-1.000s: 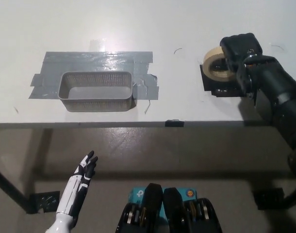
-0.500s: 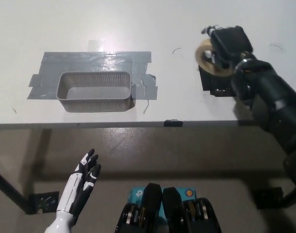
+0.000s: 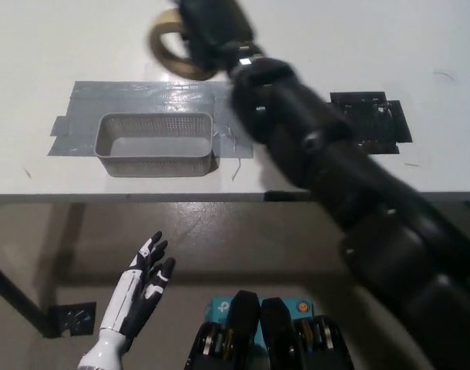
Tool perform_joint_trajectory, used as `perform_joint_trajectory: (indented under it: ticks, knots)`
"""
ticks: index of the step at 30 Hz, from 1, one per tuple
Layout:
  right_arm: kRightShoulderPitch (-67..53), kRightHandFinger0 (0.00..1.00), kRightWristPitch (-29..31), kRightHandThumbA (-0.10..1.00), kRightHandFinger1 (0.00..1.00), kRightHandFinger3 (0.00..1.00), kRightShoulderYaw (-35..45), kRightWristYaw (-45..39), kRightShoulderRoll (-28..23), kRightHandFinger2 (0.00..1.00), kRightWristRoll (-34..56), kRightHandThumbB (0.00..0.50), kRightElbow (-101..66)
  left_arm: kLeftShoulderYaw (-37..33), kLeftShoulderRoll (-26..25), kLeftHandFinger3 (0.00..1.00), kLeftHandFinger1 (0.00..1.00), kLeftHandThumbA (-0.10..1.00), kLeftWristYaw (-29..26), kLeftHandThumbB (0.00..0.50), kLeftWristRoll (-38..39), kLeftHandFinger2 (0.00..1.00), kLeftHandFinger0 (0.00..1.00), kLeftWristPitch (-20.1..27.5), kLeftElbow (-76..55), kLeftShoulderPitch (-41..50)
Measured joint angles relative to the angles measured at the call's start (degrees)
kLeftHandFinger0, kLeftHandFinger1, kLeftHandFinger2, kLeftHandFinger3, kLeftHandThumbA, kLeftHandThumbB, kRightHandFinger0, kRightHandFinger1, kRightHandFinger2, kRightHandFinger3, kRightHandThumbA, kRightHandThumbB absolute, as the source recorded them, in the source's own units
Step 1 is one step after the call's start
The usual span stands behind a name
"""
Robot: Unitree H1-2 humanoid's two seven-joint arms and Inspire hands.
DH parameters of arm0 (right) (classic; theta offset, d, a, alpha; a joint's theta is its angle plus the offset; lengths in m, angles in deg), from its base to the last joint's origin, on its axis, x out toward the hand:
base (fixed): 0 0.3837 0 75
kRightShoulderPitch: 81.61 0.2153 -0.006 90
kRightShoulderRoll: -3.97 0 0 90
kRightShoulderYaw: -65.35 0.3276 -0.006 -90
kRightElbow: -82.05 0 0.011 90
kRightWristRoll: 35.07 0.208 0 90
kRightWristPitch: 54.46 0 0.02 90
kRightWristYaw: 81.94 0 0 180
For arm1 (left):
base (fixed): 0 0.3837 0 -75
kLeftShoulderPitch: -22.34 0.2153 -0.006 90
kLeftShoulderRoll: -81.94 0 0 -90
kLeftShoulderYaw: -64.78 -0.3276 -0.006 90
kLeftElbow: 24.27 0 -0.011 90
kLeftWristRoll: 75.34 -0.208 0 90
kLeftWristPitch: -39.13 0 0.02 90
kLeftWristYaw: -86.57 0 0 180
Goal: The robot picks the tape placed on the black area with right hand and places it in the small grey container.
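Small grey mesh container [image 3: 154, 144] sits on a patch of grey duct tape [image 3: 127, 99] on the white tabletop [image 3: 50, 46]; its interior appears empty. The black right hand [image 3: 212, 31], fingers clamped on the tan roll of tape [image 3: 167, 51], is raised at 12 to 1 o'clock of the container, near its far rim. The black area [image 3: 370, 122] lies bare at 3 o'clock, well apart. The white left hand [image 3: 142, 277], fingers apart, rests below the tabletop edge at 6 o'clock. No writing is legible.
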Motion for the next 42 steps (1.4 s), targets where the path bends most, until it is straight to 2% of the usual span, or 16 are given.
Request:
perform_joint_trajectory:
  ticks: [2, 4, 7, 8, 11, 14, 16, 21, 22, 23, 24, 25, 26, 27, 29, 42]
  knots:
    - [1.00, 0.00, 0.09, -0.10, 0.31, 0.74, 0.12, 0.20, 1.96, 0.75, 0.20, 0.185, 0.30, -0.35, 0.03, 1.00, 1.00, 0.85, 0.00, 0.013, -0.04, 1.00, 0.98, -0.03, -0.02, -0.01]
    - [1.84, 0.00, 0.09, -0.10, 0.29, 0.72, 0.10, 0.37, 3.19, 0.76, 0.32, 0.187, 0.97, -0.72, 0.05, 1.00, 1.00, 0.84, 0.01, 0.002, -0.14, 1.00, 0.97, -0.08, -0.09, -0.01]
    - [2.56, 0.00, 0.09, -0.10, 0.31, 0.71, 0.06, 0.76, 4.52, 0.80, 0.43, 0.198, 1.86, -1.23, 0.07, 1.00, 1.00, 0.80, 0.01, 0.000, -0.25, 1.00, 0.96, -0.08, -0.19, -0.04]
    - [2.57, 0.00, 0.11, -0.10, 0.39, 0.82, 0.04, 0.92, 4.84, 0.85, 0.44, 0.166, 2.10, -1.40, 0.07, 1.00, 1.00, 0.80, 0.01, 0.007, -0.26, 1.00, 0.96, -0.09, -0.25, -0.07]
    - [2.38, 0.00, 0.11, -0.10, 0.43, 0.89, -0.05, 1.05, 5.63, 0.87, 0.55, 0.167, 2.94, -1.83, 0.06, 1.00, 1.00, 0.80, 0.05, 0.016, -0.28, 1.00, 0.97, -0.11, -0.27, -0.21]
    - [2.15, 0.00, -0.16, -0.10, 0.35, 0.57, -0.92, 1.05, 6.06, 0.78, 0.43, 0.220, 4.02, -2.36, 0.05, 1.00, 1.00, 0.80, 0.32, 0.039, -0.35, 1.00, 0.97, -0.13, -0.27, -0.38]
    - [1.92, 0.00, -0.65, -0.10, 0.26, 0.47, -1.76, 1.04, 6.20, 0.72, 0.25, 0.240, 4.46, -2.62, 0.06, 1.00, 1.00, 0.83, 0.38, 0.029, -0.48, 1.00, 0.95, -0.13, -0.27, -0.39]
    - [0.68, 0.00, -1.54, -0.10, 0.24, 0.61, -3.78, 1.07, 6.02, 0.74, -0.26, 0.217, 5.30, -2.99, 0.00, 1.00, 1.00, 0.83, 0.74, 0.053, -0.88, 1.00, 0.99, -0.32, -0.28, -0.60]
    - [0.26, 0.17, -1.67, -0.07, 0.42, 0.77, -4.12, 1.12, 5.97, 0.84, -0.30, 0.213, 5.38, -2.99, 0.01, 1.00, 1.00, 0.80, 0.85, 0.029, -0.88, 1.00, 1.00, -0.53, -0.32, -0.71]
    - [-0.07, 0.22, -1.75, 0.05, 0.47, 0.83, -4.28, 1.12, 5.96, 0.86, -0.30, 0.236, 5.41, -2.99, 0.02, 1.00, 1.00, 0.78, 0.93, 0.020, -0.86, 1.00, 1.00, -0.64, -0.33, -0.79]
    - [-0.57, 0.17, -2.02, 0.15, 0.39, 0.79, -4.46, 0.95, 5.93, 0.74, -0.29, 0.237, 5.51, -2.99, 0.02, 1.00, 1.00, 0.78, 1.11, 0.018, -0.83, 1.00, 0.99, -0.79, -0.33, -0.94]
    - [-1.13, 0.32, -2.27, 0.26, 0.58, 0.93, -4.56, 0.59, 5.92, 0.85, -0.27, 0.288, 5.61, -2.99, 0.02, 1.00, 1.00, 0.78, 1.33, 0.026, -0.82, 1.00, 0.99, -0.88, -0.33, -1.06]
    - [-1.73, 0.98, -2.50, 0.39, 1.00, 1.00, -4.57, -0.14, 5.91, 1.00, -0.22, 0.368, 5.71, -2.99, 0.02, 1.00, 1.00, 0.80, 1.44, 0.023, -0.82, 1.00, 0.97, -0.90, -0.33, -1.10]
    - [-2.30, 1.00, -2.65, 0.52, 1.00, 1.00, -4.35, -1.21, 5.89, 1.00, 0.00, 0.443, 5.79, -3.02, 0.02, 1.00, 1.00, 0.82, 1.51, 0.022, -0.84, 1.00, 0.96, -0.91, -0.33, -1.11]
    - [-3.78, 1.00, -3.18, 0.64, 1.00, 1.00, -4.25, -4.03, 5.83, 1.00, 0.21, 0.499, 6.07, -3.06, 0.02, 1.00, 1.00, 0.84, 1.65, 0.021, -0.88, 1.00, 0.96, -0.92, -0.33, -1.10]
    - [-5.95, 1.00, -4.14, 0.75, 1.00, 1.00, -4.04, -17.94, 2.11, 1.00, 1.21, 0.500, 2.71, -2.82, 0.00, 1.00, 1.00, 0.79, 1.86, 0.028, -1.09, 1.00, 0.94, -0.95, -0.32, -2.08]
